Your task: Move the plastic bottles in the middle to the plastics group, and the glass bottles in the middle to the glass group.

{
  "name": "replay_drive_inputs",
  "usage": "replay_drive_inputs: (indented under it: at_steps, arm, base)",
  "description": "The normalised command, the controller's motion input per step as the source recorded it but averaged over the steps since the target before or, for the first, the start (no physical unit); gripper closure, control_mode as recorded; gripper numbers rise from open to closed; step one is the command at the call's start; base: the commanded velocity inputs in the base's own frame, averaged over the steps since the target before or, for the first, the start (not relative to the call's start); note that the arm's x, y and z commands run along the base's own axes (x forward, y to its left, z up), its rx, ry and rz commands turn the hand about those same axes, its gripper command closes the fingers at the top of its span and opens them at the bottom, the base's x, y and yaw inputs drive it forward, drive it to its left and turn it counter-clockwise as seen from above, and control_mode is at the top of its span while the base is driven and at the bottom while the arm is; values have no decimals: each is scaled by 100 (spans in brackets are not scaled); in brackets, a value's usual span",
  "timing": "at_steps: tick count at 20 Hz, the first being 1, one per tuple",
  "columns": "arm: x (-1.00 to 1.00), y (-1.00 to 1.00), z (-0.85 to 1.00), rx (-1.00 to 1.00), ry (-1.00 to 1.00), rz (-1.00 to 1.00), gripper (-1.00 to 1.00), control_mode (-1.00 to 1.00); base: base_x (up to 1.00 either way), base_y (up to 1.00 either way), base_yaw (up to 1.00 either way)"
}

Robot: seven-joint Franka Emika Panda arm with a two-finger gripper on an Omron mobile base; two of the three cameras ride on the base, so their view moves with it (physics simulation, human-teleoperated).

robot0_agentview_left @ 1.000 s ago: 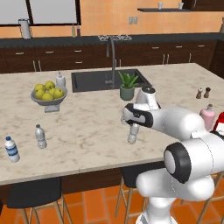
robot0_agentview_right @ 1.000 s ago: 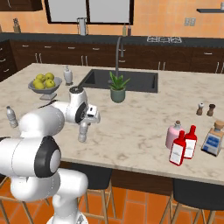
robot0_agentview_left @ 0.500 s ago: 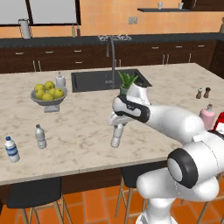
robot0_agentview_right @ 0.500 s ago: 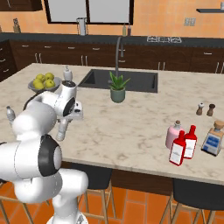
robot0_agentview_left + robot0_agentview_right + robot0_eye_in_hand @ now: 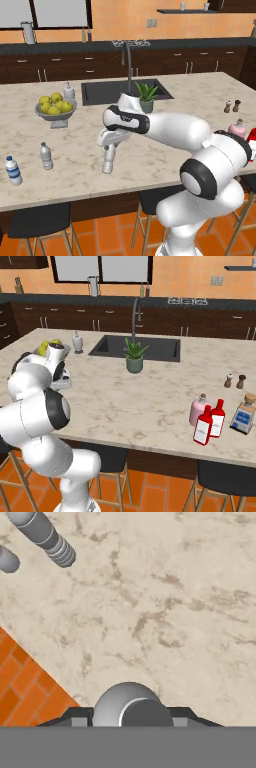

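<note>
- Marble tabletop in the left base view: my fingers grip the grey bottle by its top, and it hangs upright over the tabletop's near part, in front of the sink.
- Further left in that view stand a plain bottle and, nearer the edge, a blue-label bottle, close together and well apart from my load.
- Behind them sits a bowl of lemons; a potted plant stands by the sink.
- At the right, the pink bottle shows behind my arm, with two shakers further back.
- Right base view: my arm reaches left in front of the lemons.
- Far right, near the front edge, the pink bottle stands just behind two red bottles, which touch side by side.
- Hand view: the grey bottle's round top sits clamped between my fingers, seen from above over the marble.
- At upper left the plain bottle stands away from the edge, orange floor at lower left.
</note>
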Motion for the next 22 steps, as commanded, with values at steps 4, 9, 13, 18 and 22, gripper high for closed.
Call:
replay_drive_inputs:
  at_steps: [4,9,13,18,22]
  arm:
    - [-6,100,0,0,-1,6,100,-100]
    - [-2,98,4,-2,-19,0,100,-100]
    - [0,62,1,-7,-37,-4,100,-100]
    - [12,43,0,-4,-22,-6,100,-100]
    - [17,22,-4,-3,-1,-1,100,-100]
  base:
    - [0,0,0]
    - [0,0,0]
    - [0,0,0]
    - [0,0,0]
    - [0,0,0]
